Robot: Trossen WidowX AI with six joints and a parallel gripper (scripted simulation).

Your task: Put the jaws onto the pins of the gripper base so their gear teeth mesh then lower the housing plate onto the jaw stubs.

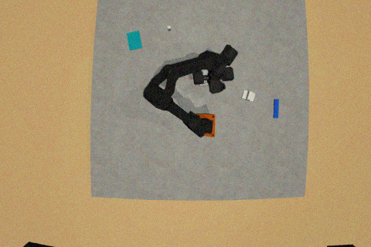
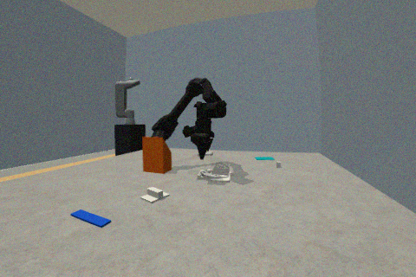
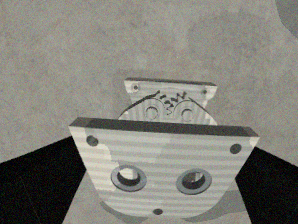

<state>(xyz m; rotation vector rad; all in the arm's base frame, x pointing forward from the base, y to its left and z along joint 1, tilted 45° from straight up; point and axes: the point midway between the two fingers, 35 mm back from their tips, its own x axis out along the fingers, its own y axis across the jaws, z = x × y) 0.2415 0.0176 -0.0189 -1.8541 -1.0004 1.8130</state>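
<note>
My gripper [image 3: 161, 143] [image 2: 202, 156] is shut on the pale housing plate [image 3: 165, 156], which spans the gap between the dark fingers. The plate shows two grey-rimmed round holes and small dark holes near its corners. Beyond and below it, the pale gripper base [image 3: 172, 87] [image 2: 223, 179] rests on the table. Two jaws lie on the base, with round stubs side by side and toothed parts meeting near the middle; whether the teeth fully mesh I cannot tell. The held plate hides the jaws' near part. In the exterior view the fingertips hang above the base.
An orange block [image 1: 206, 116] [image 2: 152, 156] stands at the arm's foot. A white bracket-like piece [image 1: 251, 96] [image 2: 155, 192] and a blue bar [image 1: 276, 108] [image 2: 91, 218] lie to one side. A teal rectangle [image 1: 134, 40] [image 2: 264, 158] and small white cube [image 1: 168, 28] [image 2: 278, 164] lie on the other.
</note>
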